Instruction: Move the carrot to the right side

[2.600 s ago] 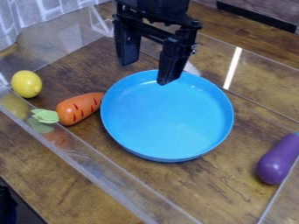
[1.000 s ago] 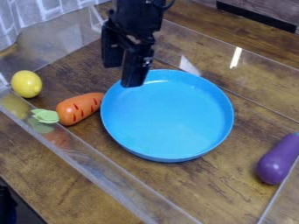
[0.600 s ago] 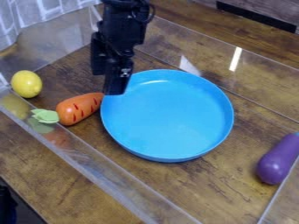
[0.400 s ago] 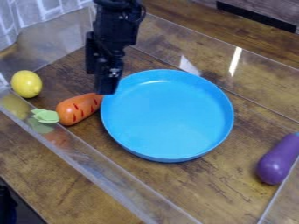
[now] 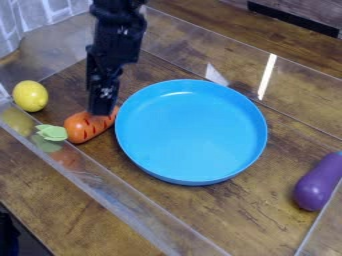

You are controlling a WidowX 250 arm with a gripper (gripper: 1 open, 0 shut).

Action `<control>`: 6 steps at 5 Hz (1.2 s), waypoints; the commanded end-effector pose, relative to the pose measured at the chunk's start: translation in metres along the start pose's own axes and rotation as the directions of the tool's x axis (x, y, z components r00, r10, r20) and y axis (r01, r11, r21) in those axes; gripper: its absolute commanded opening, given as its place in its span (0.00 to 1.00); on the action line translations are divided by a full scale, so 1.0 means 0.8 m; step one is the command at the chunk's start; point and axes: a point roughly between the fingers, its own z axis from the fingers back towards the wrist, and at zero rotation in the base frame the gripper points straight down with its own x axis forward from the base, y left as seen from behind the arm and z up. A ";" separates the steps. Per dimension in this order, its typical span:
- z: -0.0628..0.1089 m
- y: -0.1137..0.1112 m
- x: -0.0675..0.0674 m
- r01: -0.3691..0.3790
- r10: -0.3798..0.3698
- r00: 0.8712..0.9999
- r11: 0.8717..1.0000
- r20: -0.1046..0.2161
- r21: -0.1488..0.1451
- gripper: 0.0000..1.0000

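Main risk: bad pinch on carrot (image 5: 88, 126). Rounded, tapered, lying flat on table (image 5: 201, 215), so likely to roll or squirt out sideways if fingers land off-centre or close across the slope. Looks like light toy plastic; slips easily.

Second risk: plate (image 5: 191, 131) rim just beside carrot's narrow end. Finger on that side could clip rim on descent, shove plate or jam against it instead of reaching wood. Little room on that side.

Third: carry to right side crosses plate, and eggplant (image 5: 319, 181) sits at far right edge. Low carry could drag carrot over rim; careless drop could land on eggplant or knock it off table. Lemon (image 5: 30, 96) well apart at left, low risk.

Also: clear sheet and glare on table, contact hard to judge from this view.

Gripper (image 5: 100, 100) spread wide, holding nothing, pointing steeply down. Tips hang over carrot's middle, toward its narrow end, close to it; touching or not cannot be told, view too small. One finger overlaps carrot's upper edge in picture; other finger mostly hidden behind it.

Carrot at left of table, just left of plate, green top pointing lower left toward table edge, orange body angled up toward plate. Not yet gripped, not yet lifted. Grasp step pending.
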 end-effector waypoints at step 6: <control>-0.045 -0.017 0.002 -0.021 0.020 0.999 0.999 0.031 0.035 1.00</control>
